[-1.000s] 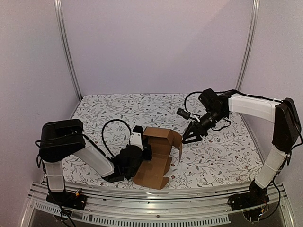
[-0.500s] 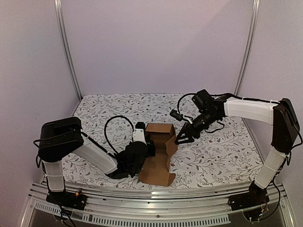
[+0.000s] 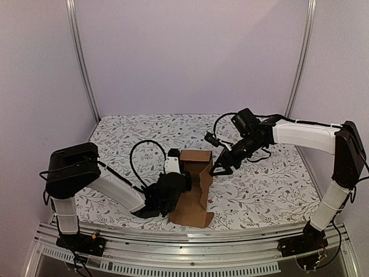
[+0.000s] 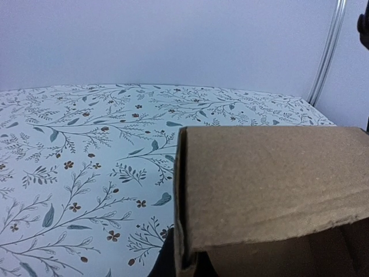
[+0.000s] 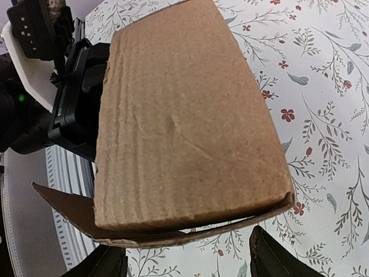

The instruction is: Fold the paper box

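Observation:
The paper box (image 3: 195, 190) is plain brown cardboard, partly folded and standing on the floral cloth in the middle near the front. My left gripper (image 3: 180, 183) sits low against its left side, shut on one thin wall; in the left wrist view that wall's edge runs down between the dark fingers (image 4: 163, 264), with the box's panel (image 4: 271, 184) filling the right. My right gripper (image 3: 218, 168) is open at the box's upper right corner. In the right wrist view a broad flap of the box (image 5: 184, 127) lies just ahead of the spread fingertips (image 5: 275, 258).
The table is covered by a white cloth with a leaf and flower print (image 3: 271, 184). Metal posts (image 3: 81, 57) and pale walls close it in at the back and sides. An aluminium rail (image 3: 190, 254) runs along the near edge.
The right gripper has moved left and down to the box's upper corner. The box's flaps have folded inward and it stands narrower and more upright. The left gripper has shifted slightly right, keeping its hold.

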### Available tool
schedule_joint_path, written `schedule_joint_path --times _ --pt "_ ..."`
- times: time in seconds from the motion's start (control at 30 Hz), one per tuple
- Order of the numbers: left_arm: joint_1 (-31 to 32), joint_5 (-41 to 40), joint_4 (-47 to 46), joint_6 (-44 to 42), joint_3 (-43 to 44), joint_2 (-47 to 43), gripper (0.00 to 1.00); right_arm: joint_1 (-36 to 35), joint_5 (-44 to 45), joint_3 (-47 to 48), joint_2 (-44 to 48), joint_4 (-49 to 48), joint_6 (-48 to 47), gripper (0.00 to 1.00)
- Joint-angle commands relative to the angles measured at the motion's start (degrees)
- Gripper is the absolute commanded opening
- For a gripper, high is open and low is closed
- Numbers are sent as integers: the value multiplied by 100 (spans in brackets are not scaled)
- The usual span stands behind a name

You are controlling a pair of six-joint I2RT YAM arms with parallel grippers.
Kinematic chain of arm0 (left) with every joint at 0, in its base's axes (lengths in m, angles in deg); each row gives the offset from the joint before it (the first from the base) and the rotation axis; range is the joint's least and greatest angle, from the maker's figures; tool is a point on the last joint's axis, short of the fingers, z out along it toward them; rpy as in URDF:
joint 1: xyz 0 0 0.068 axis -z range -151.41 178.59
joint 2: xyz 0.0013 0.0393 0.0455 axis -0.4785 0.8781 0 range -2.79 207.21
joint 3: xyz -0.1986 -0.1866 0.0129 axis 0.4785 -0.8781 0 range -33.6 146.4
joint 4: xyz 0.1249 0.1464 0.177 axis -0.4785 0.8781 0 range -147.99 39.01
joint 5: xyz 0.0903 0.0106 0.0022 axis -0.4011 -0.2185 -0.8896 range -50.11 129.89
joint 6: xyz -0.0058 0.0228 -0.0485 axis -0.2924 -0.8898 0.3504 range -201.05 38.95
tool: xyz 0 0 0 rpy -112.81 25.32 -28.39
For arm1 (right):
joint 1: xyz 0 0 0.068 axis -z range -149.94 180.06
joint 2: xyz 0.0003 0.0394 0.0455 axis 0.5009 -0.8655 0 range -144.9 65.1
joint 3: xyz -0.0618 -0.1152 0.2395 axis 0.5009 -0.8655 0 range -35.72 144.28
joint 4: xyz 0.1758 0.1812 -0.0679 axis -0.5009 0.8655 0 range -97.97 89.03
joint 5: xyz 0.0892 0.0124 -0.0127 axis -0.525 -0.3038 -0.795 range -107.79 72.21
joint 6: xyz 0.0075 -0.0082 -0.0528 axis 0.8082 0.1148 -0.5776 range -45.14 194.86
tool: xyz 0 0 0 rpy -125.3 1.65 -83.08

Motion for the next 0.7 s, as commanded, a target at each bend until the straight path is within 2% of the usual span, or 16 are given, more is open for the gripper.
schedule_joint_path --times 0.0,0.17,0.37,0.47,0.6,0.67 --pt "185 -2 174 -145 -27 -295 0 134 -293 254 -21 497 -563 73" --pt "185 12 785 192 57 -421 0 341 -541 282 -98 347 -365 73" --pt "223 228 1588 738 514 -361 0 317 -702 227 -285 -189 497 73" --pt "228 315 2053 1186 759 -326 0 134 -476 201 -301 -246 512 73" --pt "233 423 2412 1535 942 -359 0 -62 354 2 -147 -488 534 73" --pt "237 355 2557 1630 1012 -354 0 -58 502 -78 -9 -593 642 79"
